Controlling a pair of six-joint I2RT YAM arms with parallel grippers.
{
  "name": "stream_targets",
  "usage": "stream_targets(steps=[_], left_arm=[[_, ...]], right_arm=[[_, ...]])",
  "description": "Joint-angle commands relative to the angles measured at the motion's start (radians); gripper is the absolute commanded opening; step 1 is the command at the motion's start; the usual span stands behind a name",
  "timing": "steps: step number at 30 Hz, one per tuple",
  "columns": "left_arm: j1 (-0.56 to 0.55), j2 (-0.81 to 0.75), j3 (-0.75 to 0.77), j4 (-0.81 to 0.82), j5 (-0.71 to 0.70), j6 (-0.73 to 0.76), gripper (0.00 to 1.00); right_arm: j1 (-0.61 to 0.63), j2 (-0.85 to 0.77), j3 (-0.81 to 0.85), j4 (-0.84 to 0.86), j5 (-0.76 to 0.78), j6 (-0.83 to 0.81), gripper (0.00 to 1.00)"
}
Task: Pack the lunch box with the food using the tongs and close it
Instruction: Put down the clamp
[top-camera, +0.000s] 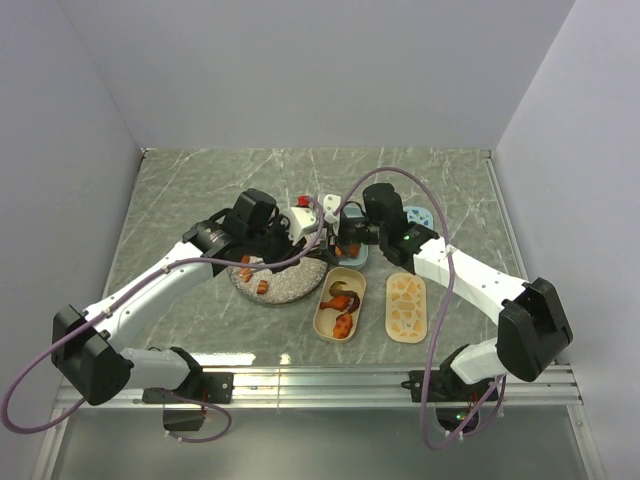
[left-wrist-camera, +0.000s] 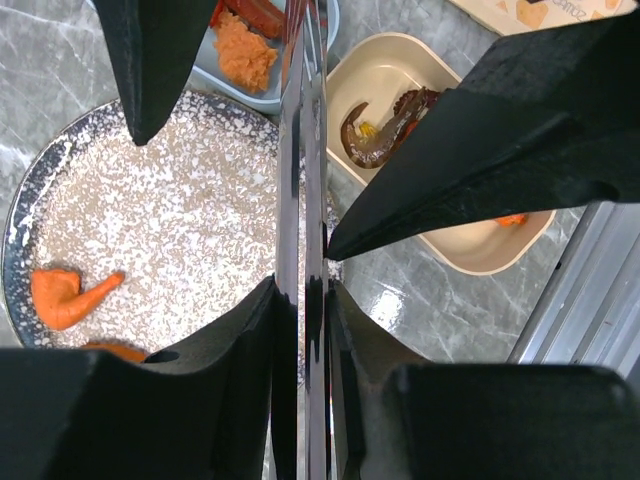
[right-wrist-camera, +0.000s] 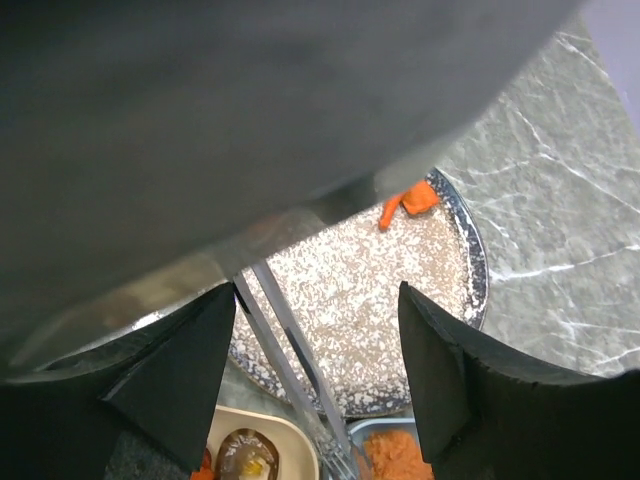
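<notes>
Left wrist view shows our left end effector (left-wrist-camera: 303, 300) clamped on the tongs (left-wrist-camera: 303, 190), with the right end effector (right-wrist-camera: 318, 300) open astride them and empty. Beyond, food (left-wrist-camera: 68, 295) lies on the plate (left-wrist-camera: 25, 230). If the right one closes off-centre, we judge it could twist the tongs loose.

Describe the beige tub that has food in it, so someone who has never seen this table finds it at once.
Find the round speckled plate in the middle of the table. Two beige oval pieces lie side by side to its right; the tub is the one nearer the plate. It holds dark brown and orange food, whereas its neighbour shows a printed pattern.
</notes>
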Motion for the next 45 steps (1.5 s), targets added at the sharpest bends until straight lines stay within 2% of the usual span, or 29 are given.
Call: stream_targets(steps=[1,8,13,18,20,27,31,32,35,39,45], left_arm=[[-0.033,-0.049,0.098,0.11,0.091,0.069,0.29],[-0.031,-0.035,0.147,0.085,0.046,0.085,0.28],[-0.002,-0.008,0.138,0.104,-0.046,0.048,0.28],[0.088,0.046,0.103,0.192,-0.136,-0.053,0.23],[0.125,0.066,0.095,0.217,-0.126,-0.07,0.22],[0.274,0.138,0.069,0.301,-0.202,-0.148,0.25],[0.403,0.251,0.057,0.41,-0.274,-0.217,0.25],[0.465,0.277,0.075,0.438,-0.281,-0.249,0.24],[0.552,0.383,0.138,0.45,-0.281,-0.321,0.22],[0.572,0.501,0.195,0.427,-0.287,-0.326,0.23],[0.586,0.658,0.291,0.354,-0.403,-0.361,0.24]], right_arm=[[0.002,0.037,-0.012,-0.11,0.045,-0.004,0.73],[0.012,0.041,-0.029,-0.116,0.023,-0.001,0.72],[0.022,0.022,-0.052,-0.075,0.063,0.035,0.73],[0.023,-0.113,-0.186,0.164,0.132,0.129,0.76],[0.023,-0.165,-0.256,0.262,0.163,0.161,0.78],[0.02,-0.339,-0.394,0.426,0.25,0.209,0.82],[0.022,-0.367,-0.442,0.468,0.281,0.221,0.82],[0.022,-0.379,-0.45,0.484,0.289,0.221,0.82],[0.022,-0.403,-0.48,0.515,0.304,0.227,0.82],[0.02,-0.428,-0.505,0.538,0.31,0.23,0.82],[0.022,-0.434,-0.516,0.544,0.301,0.226,0.82]])
